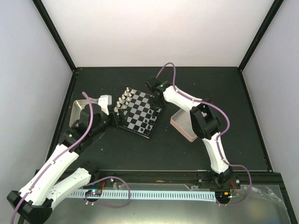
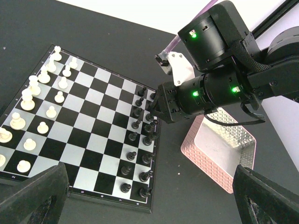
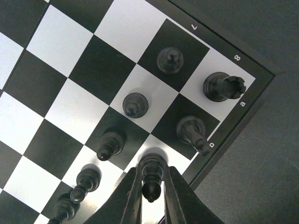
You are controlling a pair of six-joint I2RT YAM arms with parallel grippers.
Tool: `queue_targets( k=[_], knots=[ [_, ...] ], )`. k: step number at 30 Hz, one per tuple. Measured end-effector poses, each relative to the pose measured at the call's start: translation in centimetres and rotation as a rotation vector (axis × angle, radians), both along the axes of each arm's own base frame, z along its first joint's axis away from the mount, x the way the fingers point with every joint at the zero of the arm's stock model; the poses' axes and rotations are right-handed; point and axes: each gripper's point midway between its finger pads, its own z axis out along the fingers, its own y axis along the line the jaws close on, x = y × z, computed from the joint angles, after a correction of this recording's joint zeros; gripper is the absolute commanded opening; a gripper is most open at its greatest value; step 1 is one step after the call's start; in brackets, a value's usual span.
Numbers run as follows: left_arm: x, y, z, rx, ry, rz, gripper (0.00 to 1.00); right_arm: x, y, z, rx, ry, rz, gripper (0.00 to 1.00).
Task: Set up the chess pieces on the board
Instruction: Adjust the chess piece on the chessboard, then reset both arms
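Note:
The board (image 1: 138, 112) lies mid-table with silver pieces (image 2: 35, 107) along one side and black pieces (image 2: 140, 135) in two rows along the other. My right gripper (image 3: 152, 176) is shut on a black bishop-like piece (image 3: 152, 184), whose base rests on a white edge square next to a knight (image 3: 192, 133) and a corner rook (image 3: 223, 86). Black pawns (image 3: 135, 104) stand in the row beside them. It shows at the board's far right corner in the top view (image 1: 157, 100). My left gripper (image 2: 149, 205) is wide open and empty, off the board's left side (image 1: 106, 117).
A pinkish-rimmed tin (image 1: 183, 122) sits right of the board, also in the left wrist view (image 2: 219, 149). A silvery tin (image 1: 78, 112) lies at the left, under my left arm. White walls edge the table.

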Motion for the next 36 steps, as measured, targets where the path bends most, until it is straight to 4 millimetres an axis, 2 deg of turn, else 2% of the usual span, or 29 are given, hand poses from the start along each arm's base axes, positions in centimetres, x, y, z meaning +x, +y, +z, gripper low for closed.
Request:
queue_targets(
  k=[12, 18, 24, 28, 32, 36],
  knots=[
    [0.0, 0.0, 0.0, 0.002, 0.001, 0.002, 0.98, -0.2, -0.3, -0.1, -0.012, 0.005, -0.002, 0.14],
    [0.1, 0.1, 0.0, 0.002, 0.000, 0.005, 0.99, -0.2, -0.3, -0.1, -0.014, 0.008, 0.003, 0.29],
    [0.0, 0.2, 0.0, 0.007, 0.005, 0.011, 0.99, 0.0, -0.1, 0.7, -0.008, -0.005, 0.005, 0.36],
    [0.0, 0.3, 0.5, 0.011, 0.000, 0.015, 0.99, 0.2, -0.3, 3.7, 0.019, -0.058, -0.003, 0.40],
    [0.0, 0.5, 0.7, 0.028, -0.008, 0.011, 0.99, -0.5, -1.2, 9.0, 0.088, -0.160, -0.017, 0.44],
    [-0.2, 0.7, 0.8, 0.058, -0.026, 0.000, 0.99, -3.4, -4.8, 13.4, 0.159, -0.274, -0.058, 0.53]
  ],
)
